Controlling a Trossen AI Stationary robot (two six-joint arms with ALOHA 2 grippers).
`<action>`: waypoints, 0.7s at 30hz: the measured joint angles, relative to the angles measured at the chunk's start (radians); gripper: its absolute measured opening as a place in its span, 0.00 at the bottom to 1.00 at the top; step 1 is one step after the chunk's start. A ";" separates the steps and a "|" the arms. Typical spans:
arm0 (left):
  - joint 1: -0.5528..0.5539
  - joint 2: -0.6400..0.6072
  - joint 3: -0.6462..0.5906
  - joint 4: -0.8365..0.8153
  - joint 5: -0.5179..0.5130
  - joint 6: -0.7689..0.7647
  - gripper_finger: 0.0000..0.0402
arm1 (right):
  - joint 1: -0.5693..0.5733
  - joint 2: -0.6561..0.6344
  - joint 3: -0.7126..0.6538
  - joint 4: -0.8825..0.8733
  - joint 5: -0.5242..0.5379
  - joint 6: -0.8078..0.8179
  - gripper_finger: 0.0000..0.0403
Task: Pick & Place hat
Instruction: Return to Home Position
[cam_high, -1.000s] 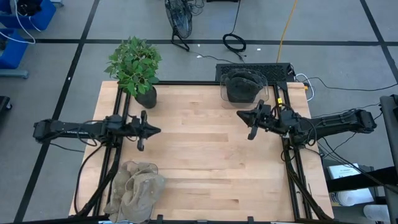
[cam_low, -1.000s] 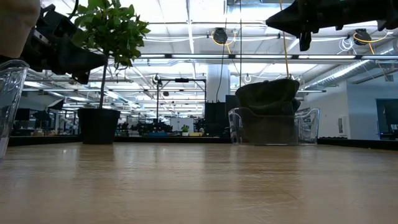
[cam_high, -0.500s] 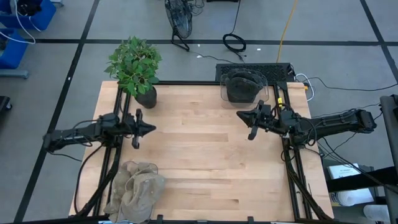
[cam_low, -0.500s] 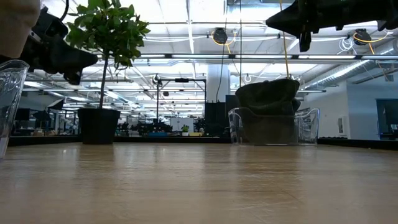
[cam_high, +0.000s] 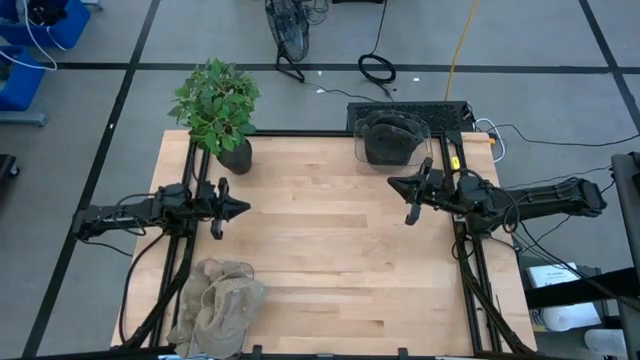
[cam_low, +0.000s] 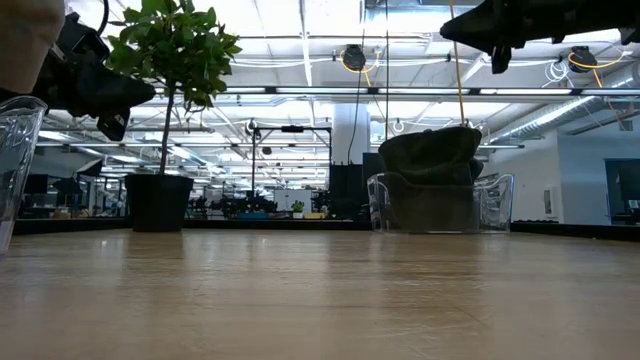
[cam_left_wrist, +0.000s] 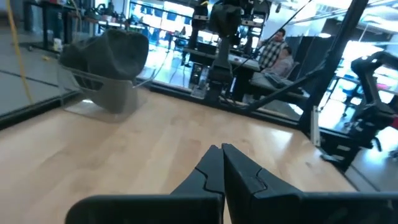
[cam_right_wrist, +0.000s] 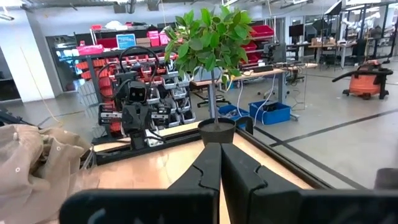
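Black cap (cam_high: 392, 142) in clear bin (cam_high: 427, 146), tan caps (cam_high: 218, 302) heaped

A big open robotics lab, this one. Two dark arms (cam_high: 540, 197) on metal frames flank a wooden tabletop (cam_high: 330, 240), set on a grey floor (cam_high: 90, 110) strewn with cables (cam_high: 378, 68). Ceiling lights (cam_low: 300, 45) run overhead. Racks of red bins (cam_right_wrist: 92, 48) line the back, an orange shop vacuum (cam_right_wrist: 367, 84) stands out, and people (cam_left_wrist: 275, 48) sit at desks beyond.
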 joint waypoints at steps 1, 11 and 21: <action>-0.006 0.000 0.000 -0.001 -0.008 0.013 0.01 | 0.000 -0.009 0.000 -0.013 0.000 0.003 0.00; -0.030 0.000 0.000 0.002 0.009 0.046 0.06 | 0.000 -0.073 0.000 -0.236 -0.037 0.000 0.00; -0.030 0.000 0.000 0.002 0.009 0.045 0.10 | 0.000 -0.164 0.000 -0.509 -0.340 -0.013 0.00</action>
